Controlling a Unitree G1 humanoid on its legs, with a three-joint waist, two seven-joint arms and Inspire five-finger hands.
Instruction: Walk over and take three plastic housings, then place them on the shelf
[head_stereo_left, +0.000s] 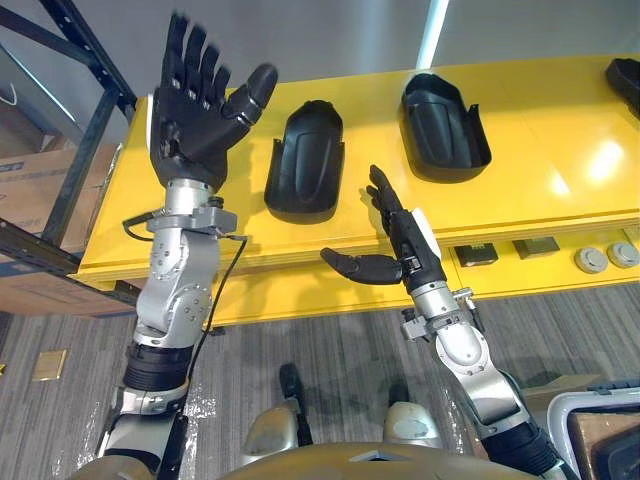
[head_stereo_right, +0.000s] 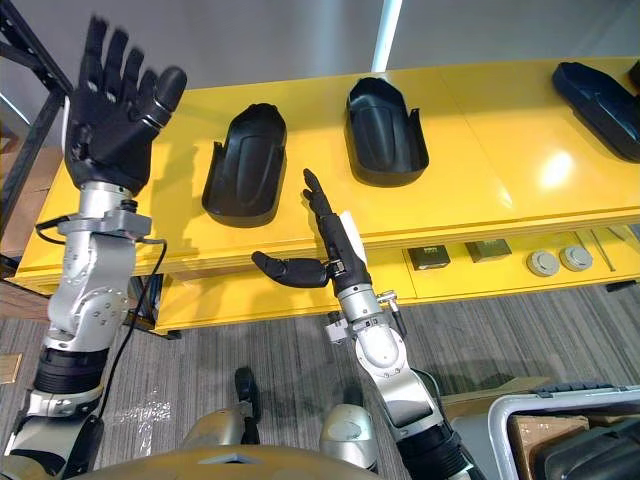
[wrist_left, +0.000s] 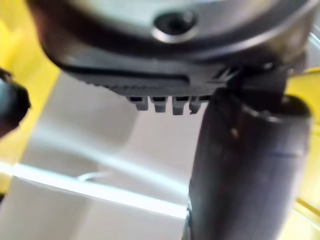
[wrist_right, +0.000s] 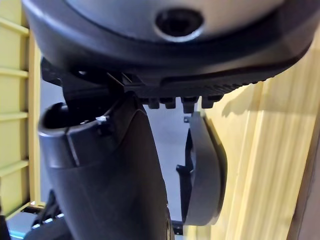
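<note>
Two black plastic housings lie hollow side up on the yellow table (head_stereo_left: 560, 150): one (head_stereo_left: 305, 160) at the middle, another (head_stereo_left: 443, 127) to its right. A third housing (head_stereo_right: 605, 95) lies at the far right. My left hand (head_stereo_left: 200, 95) is raised high over the table's left end, palm facing me, fingers straight and spread, holding nothing. My right hand (head_stereo_left: 400, 235) hovers at the table's front edge just right of the middle housing, fingers straight, thumb stretched sideways, empty. In the right wrist view the middle housing (wrist_right: 202, 170) stands edge-on past the thumb.
A dark metal rack (head_stereo_left: 75, 130) with cardboard boxes stands at the left. Small parts, square (head_stereo_left: 535, 248) and round (head_stereo_left: 592, 260), lie on a lower ledge under the table's front. A grey bin (head_stereo_right: 560, 435) with a black housing inside sits on the floor at lower right.
</note>
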